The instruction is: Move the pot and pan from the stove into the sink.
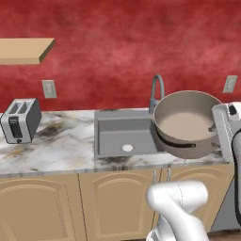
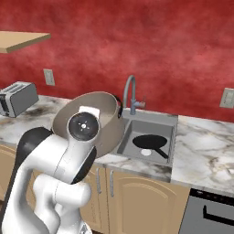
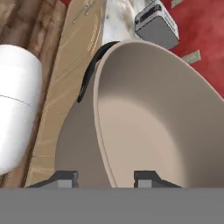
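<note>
My gripper [image 3: 106,179] is shut on the rim of the pot [image 3: 153,118], one fingertip outside the wall and one inside. The brownish-grey pot [image 1: 188,124] has no lid on and hangs tilted in the air over the right end of the sink [image 1: 109,126], its open mouth facing up and to the left. From the right base view the pot [image 2: 107,121] sits behind my wrist. The black pan [image 2: 150,142] lies flat in the sink [image 2: 151,122] with its handle pointing to the front right. The dishwasher's grey front [image 2: 208,212] shows at the lower right.
A curved grey faucet [image 1: 157,89] rises behind the basin, close to the pot's far rim. A silver toaster [image 1: 19,120] stands on the marble counter [image 1: 61,141] at the left. A wooden shelf [image 1: 23,49] hangs above it. Cabinet doors run below.
</note>
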